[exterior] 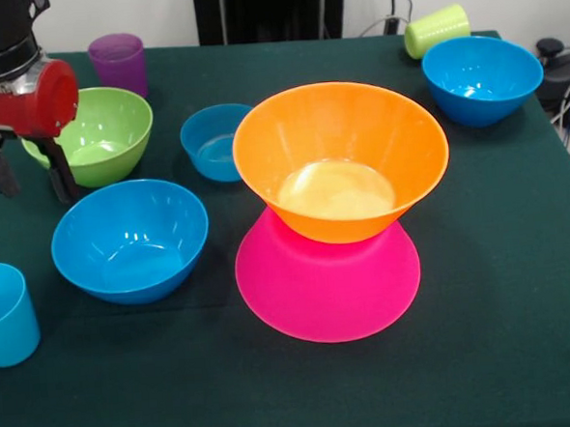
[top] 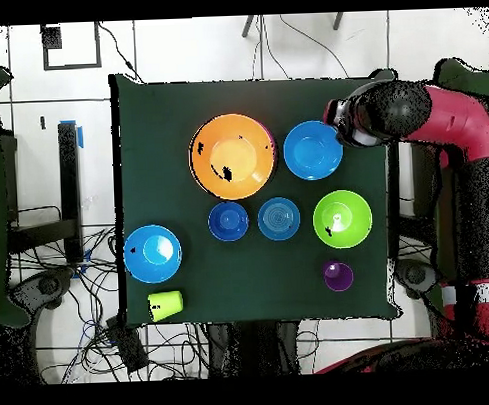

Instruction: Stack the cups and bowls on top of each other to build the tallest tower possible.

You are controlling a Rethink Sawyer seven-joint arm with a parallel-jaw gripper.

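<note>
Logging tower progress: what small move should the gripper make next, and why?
Probably shift the open gripper onto the rim of the medium blue bowl beside it. Only the orange bowl is stacked, upright on the upturned pink bowl, and the gripper holds nothing, so it needs another piece.

Red and black arm low, gripper (exterior: 26, 176) pointing down, fingers apart

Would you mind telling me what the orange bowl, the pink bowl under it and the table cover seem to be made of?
The orange bowl looks like glossy, slightly translucent plastic: light glows through its floor and the rim shines. The pink bowl, upside down beneath it, seems to be the same smooth plastic, with a duller sheen. The table cover looks like matte dark green cloth, showing no reflections, though its weave cannot be made out.
</note>
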